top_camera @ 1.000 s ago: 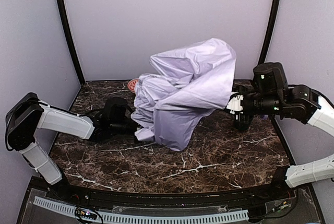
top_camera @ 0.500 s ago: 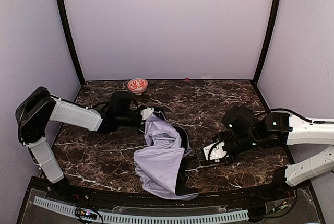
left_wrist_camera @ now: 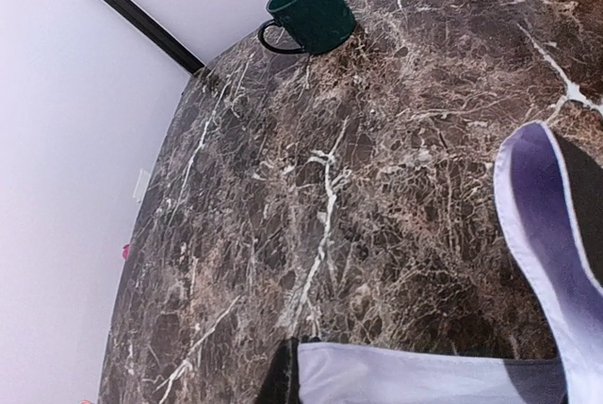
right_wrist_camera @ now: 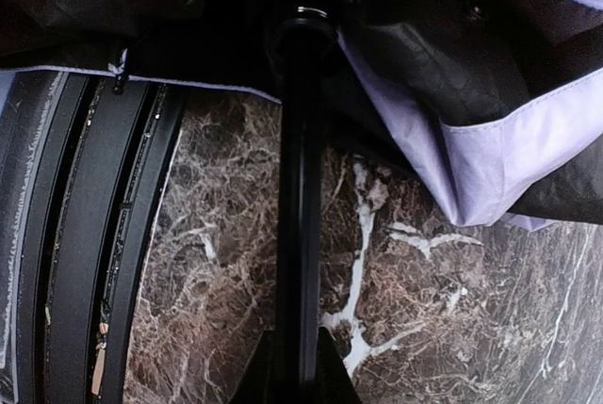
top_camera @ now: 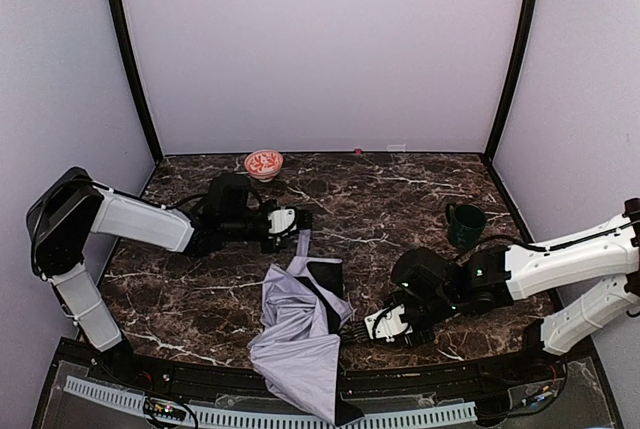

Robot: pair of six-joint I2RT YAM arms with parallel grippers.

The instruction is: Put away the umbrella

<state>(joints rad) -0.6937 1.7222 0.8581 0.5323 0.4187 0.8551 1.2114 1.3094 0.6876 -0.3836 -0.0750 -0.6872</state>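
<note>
Lavender umbrella (top_camera: 300, 334) crumpled at marble table (top_camera: 420, 199) near edge; right gripper (top_camera: 362, 329) clamps black shaft (right_wrist_camera: 300, 187); left gripper (top_camera: 297, 221) pinches fabric corner.

Green mug (top_camera: 466, 225) — red bowl (top_camera: 263, 163) — marble table (top_camera: 400, 199)

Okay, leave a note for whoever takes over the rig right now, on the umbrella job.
Left gripper: shut on the far edge of the umbrella fabric.
Right gripper: shut on the black shaft.
Umbrella: canopy collapsed and crumpled at the near edge of the table, partly hanging over it.
Done: canopy down.
Left: probably gather the fabric around the shaft, then stow.
</note>
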